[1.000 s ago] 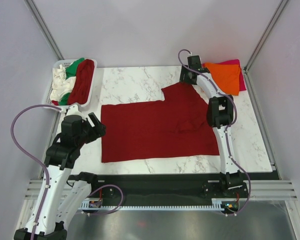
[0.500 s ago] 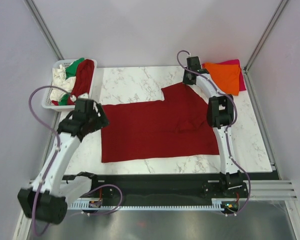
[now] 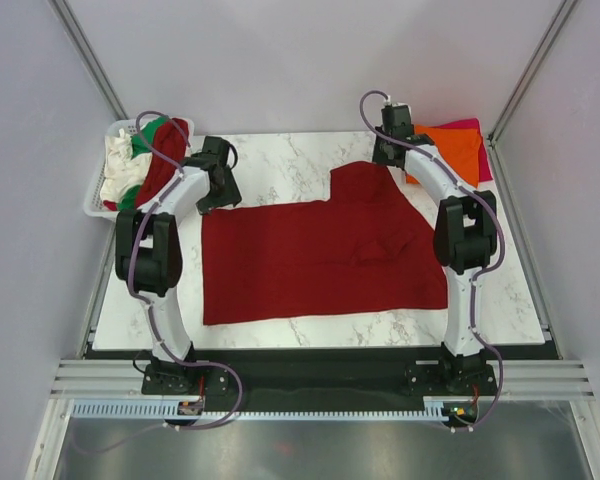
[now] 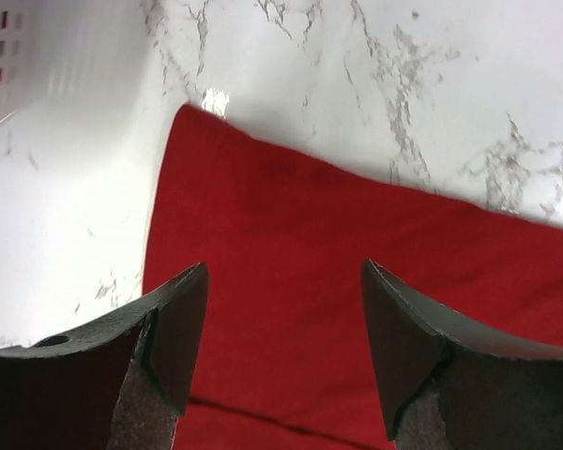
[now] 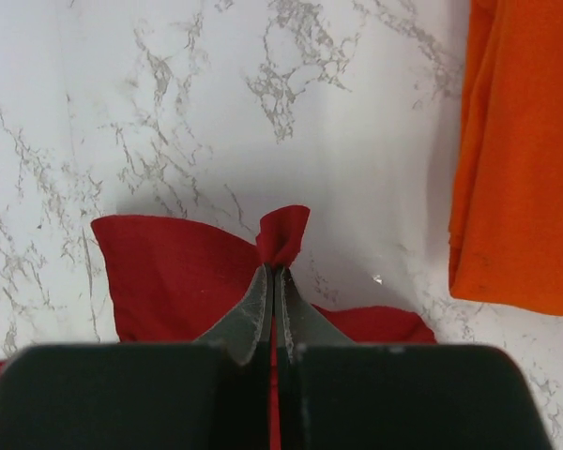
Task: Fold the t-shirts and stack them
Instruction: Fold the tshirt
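Left gripper (image 4: pixel 281 314) hovers, jaws spread wide, over the far-left corner of the dark red t-shirt (image 3: pixel 320 255), which lies flat mid-worktop (image 3: pixel 270 160). It looks like soft, light, limp cloth, best pinched at corners. Far right, the right gripper (image 5: pixel 274 281) is clenched on a sleeve-edge tuck, both arms reaching far.

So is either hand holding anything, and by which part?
The right hand pinches the spread dark red t-shirt by its far edge; the left hand is open, empty.
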{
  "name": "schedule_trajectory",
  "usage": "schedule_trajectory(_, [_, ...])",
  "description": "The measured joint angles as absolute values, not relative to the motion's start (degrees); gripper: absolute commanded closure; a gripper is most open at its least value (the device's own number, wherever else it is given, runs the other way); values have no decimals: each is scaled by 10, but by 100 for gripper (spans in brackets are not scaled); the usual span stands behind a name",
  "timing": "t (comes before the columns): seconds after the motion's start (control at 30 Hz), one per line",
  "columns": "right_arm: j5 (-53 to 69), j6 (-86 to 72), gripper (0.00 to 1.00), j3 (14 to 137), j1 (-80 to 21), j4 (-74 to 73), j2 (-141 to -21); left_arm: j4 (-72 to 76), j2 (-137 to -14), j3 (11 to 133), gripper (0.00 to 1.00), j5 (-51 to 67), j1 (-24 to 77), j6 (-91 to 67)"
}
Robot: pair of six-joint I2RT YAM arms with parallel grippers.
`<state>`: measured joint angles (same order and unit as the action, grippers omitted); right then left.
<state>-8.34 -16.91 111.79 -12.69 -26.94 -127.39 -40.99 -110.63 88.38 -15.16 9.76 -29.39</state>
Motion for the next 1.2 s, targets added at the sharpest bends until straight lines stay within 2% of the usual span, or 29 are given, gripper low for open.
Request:
schedule_trajectory(0.17, [-113,-171,100,1111,-116,-267,-1273,-401,-1165,905,29,-149,91,-283])
schedule_trajectory(0.5, [-160,-185,100,1110,-69,-280,-1273,-382,-1184,931,29,-145,84,-271])
schedule_trajectory(0.83, [-147,-185,100,1110,-62,-281,-1276,-369,-1242,992,29,-120,71,-261])
schedule_trajectory(1.03, [-133,-185,100,1110,-63,-280,-1279,-363,-1287,1036,33,-110,67,-257])
schedule_trajectory(1.2, [-130,-185,100,1110,-63,-280,-1284,-362,-1298,1039,43,-102,62,-256])
